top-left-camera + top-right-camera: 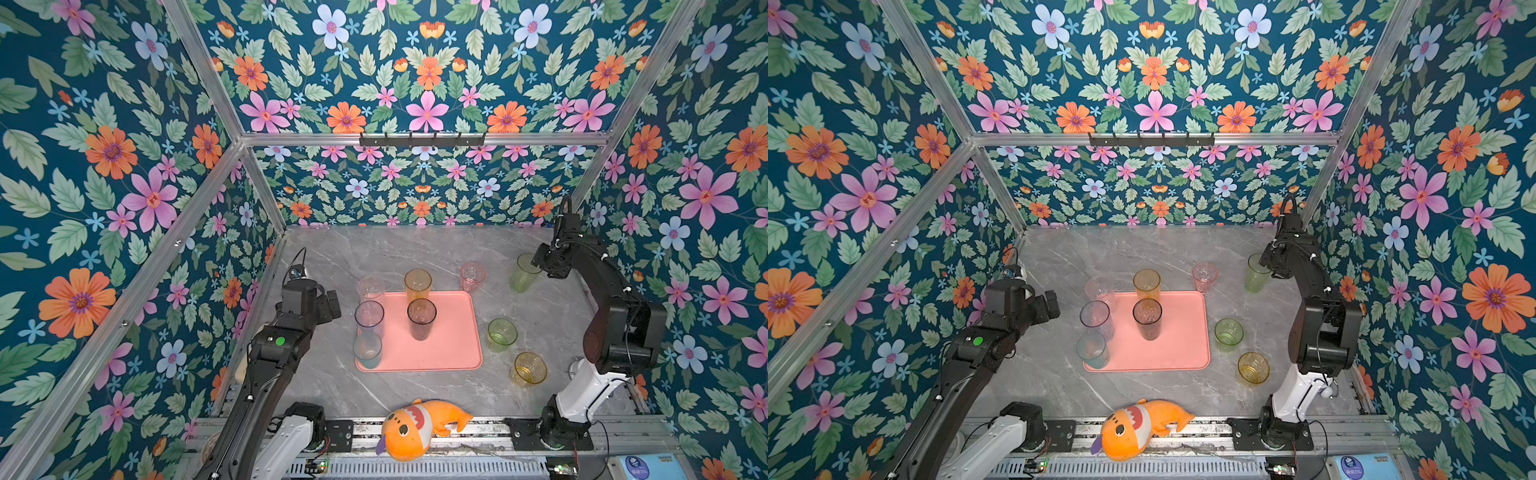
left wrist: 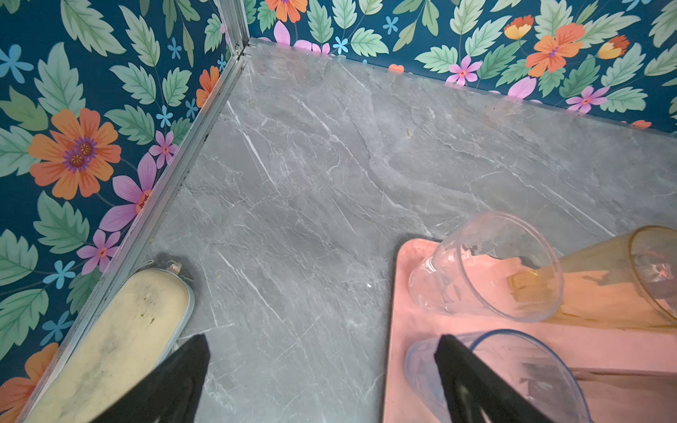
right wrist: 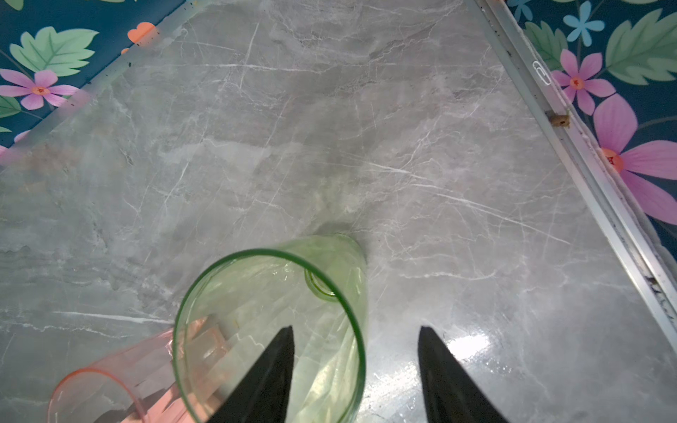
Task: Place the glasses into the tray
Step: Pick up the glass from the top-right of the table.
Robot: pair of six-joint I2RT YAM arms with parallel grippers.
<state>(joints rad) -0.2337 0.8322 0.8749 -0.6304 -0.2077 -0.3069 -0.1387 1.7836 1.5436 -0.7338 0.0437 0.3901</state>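
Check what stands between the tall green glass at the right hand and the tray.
Nothing sits squarely on the line. The pink glass stands off the far right corner of the tray and the short green glass beside its right edge; the tall green glass would pass between them.

Bright and even from overhead, with a small soft shadow at the foot of the green tumbler (image 3: pixel 340 256), a white glare patch on the marble tabletop (image 3: pixel 469 346), bowed straight lines toward the edges in both top views, slight softness overall.
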